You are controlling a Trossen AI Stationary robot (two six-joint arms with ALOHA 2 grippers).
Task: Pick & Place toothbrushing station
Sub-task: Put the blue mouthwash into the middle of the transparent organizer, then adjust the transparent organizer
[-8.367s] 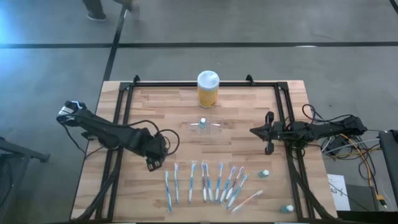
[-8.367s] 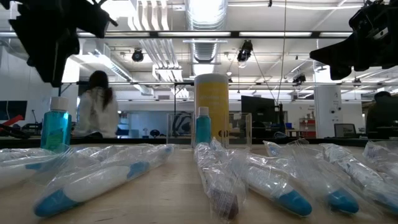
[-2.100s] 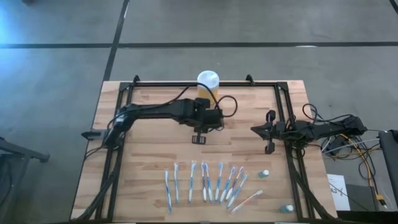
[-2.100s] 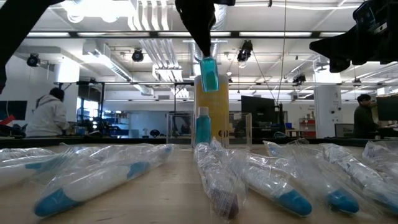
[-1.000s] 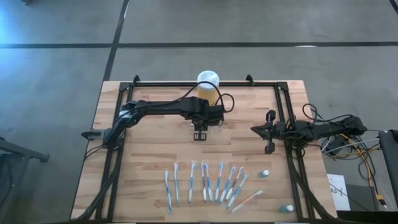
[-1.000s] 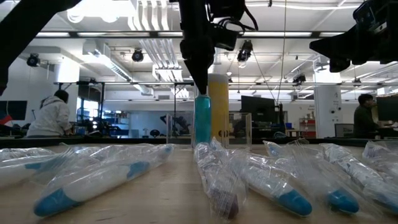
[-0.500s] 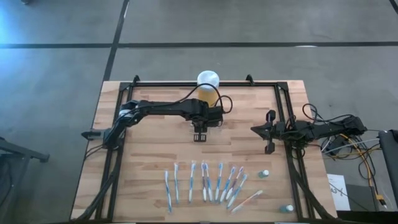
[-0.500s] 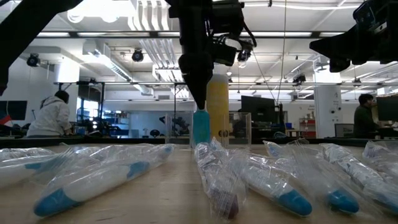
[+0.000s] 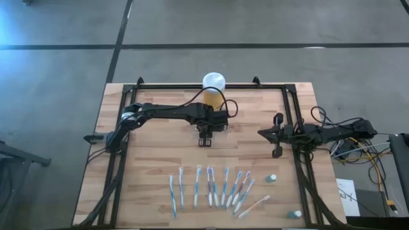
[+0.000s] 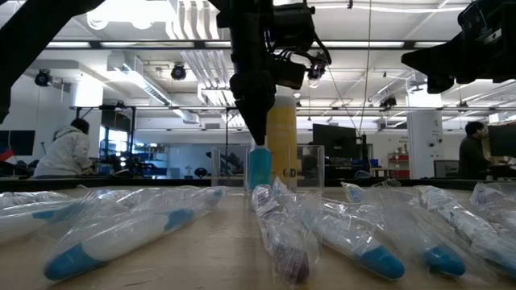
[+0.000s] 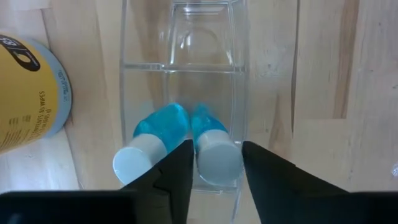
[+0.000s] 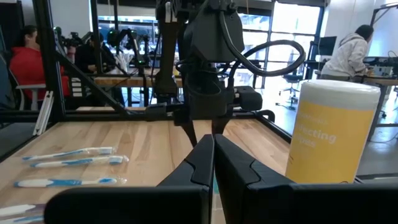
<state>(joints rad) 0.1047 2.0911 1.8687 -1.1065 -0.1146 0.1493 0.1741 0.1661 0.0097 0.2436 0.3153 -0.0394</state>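
From above, the left gripper (image 9: 205,137) reaches over the table's middle, just before the yellow jar with a white lid (image 9: 213,89); the right gripper (image 9: 275,135) waits at the right rail, fingers pressed together. At table height, wrapped blue-and-white toothbrushes (image 10: 129,229) lie in front. The left wrist shows the clear plastic toothbrushing station (image 11: 180,74) holding two small blue white-capped bottles (image 11: 214,146), the fingers open around one.

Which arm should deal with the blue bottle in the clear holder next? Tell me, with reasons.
Left. The left gripper is right over the clear holder at the middle of the table, at one blue bottle and its white cap. The right gripper waits by the right edge, away from it.
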